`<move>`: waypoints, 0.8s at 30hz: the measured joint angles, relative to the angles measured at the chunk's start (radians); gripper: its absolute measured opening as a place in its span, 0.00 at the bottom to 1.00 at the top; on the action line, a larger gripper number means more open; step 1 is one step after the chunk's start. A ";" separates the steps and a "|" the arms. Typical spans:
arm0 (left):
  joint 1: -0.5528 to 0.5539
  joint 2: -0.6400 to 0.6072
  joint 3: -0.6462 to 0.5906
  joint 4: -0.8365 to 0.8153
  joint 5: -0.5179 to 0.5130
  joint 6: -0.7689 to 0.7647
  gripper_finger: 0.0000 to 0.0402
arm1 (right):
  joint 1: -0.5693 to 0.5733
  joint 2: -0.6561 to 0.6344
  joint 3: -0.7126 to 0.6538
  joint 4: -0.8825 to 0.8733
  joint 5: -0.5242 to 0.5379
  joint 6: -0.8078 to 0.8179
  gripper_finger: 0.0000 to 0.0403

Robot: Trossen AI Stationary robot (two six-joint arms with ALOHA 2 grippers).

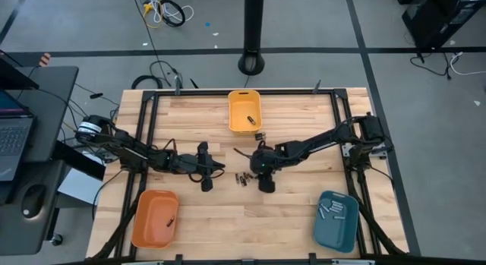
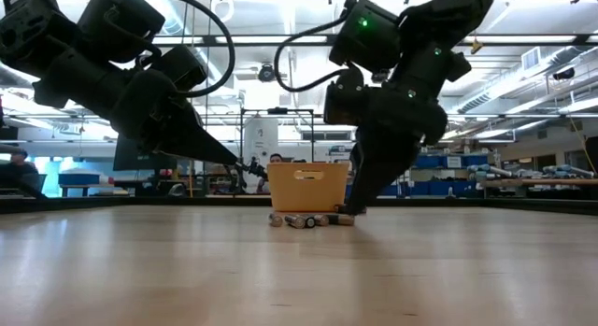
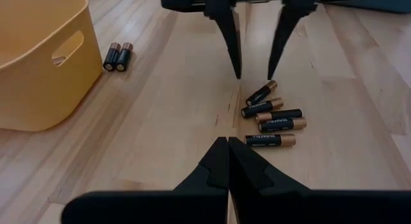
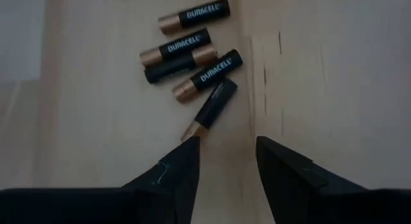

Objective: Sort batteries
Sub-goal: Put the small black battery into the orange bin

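Note:
Several black-and-copper batteries (image 4: 189,54) lie in a loose cluster (image 1: 244,178) on their sides mid-table, seen also in the left wrist view (image 3: 270,118). My right gripper (image 4: 228,147) hangs open over the cluster's edge, fingers pointing steeply down (image 3: 239,63), the nearest battery (image 4: 209,108) just beyond its fingertips. My left gripper (image 3: 228,161) is shut with nothing in it, left of the cluster (image 1: 216,171). Two more batteries (image 3: 117,56) lie beside the yellow bin (image 1: 244,111). My right gripper has one fingertip (image 4: 189,147) right at the copper end (image 4: 191,129) of the nearest battery, which lies flat on the table. I cannot tell whether the fingertip touches it. The other finger stands clear, over bare wood.
The yellow bin at the far middle holds one dark battery. An orange bin (image 1: 156,218) at the near left holds one dark battery. A teal bin (image 1: 336,219) at the near right holds several pale ones. A black frame (image 1: 144,105) borders the wooden tabletop.

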 joint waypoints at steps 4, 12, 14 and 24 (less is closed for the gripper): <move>0.000 0.000 0.000 0.000 0.000 0.000 0.01 | 0.030 0.000 0.002 0.014 0.003 0.051 0.44; 0.000 0.000 0.000 0.000 0.000 0.000 0.01 | 0.068 0.007 -0.004 0.045 0.145 0.158 0.46; 0.000 0.000 0.000 0.000 0.000 0.000 0.01 | 0.070 0.007 -0.020 0.067 0.165 0.175 0.45; 0.000 0.000 0.000 0.006 0.000 0.000 0.01 | 0.097 0.007 -0.067 0.169 0.135 0.222 0.39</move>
